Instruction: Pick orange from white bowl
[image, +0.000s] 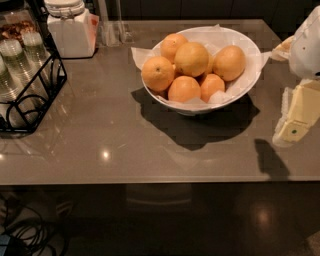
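Observation:
The white bowl (250, 80) stands on the grey table at the back centre-right, lined with crumpled white paper and holding several oranges. The orange (191, 59), large and pale yellow-orange, sits on top in the middle of the pile, with other oranges all around it. My gripper (295, 122), pale yellow with a white arm above it, hangs at the right edge of the view. It is to the right of the bowl, apart from it, above the table, and holds nothing that shows.
A white lidded jar (70, 27) stands at the back left. A black wire rack (30, 95) with glass jars is at the far left. A clear glass object (112, 32) stands beside the jar. The table's front edge (150, 181) runs across the view, with cables (30, 235) on the floor below.

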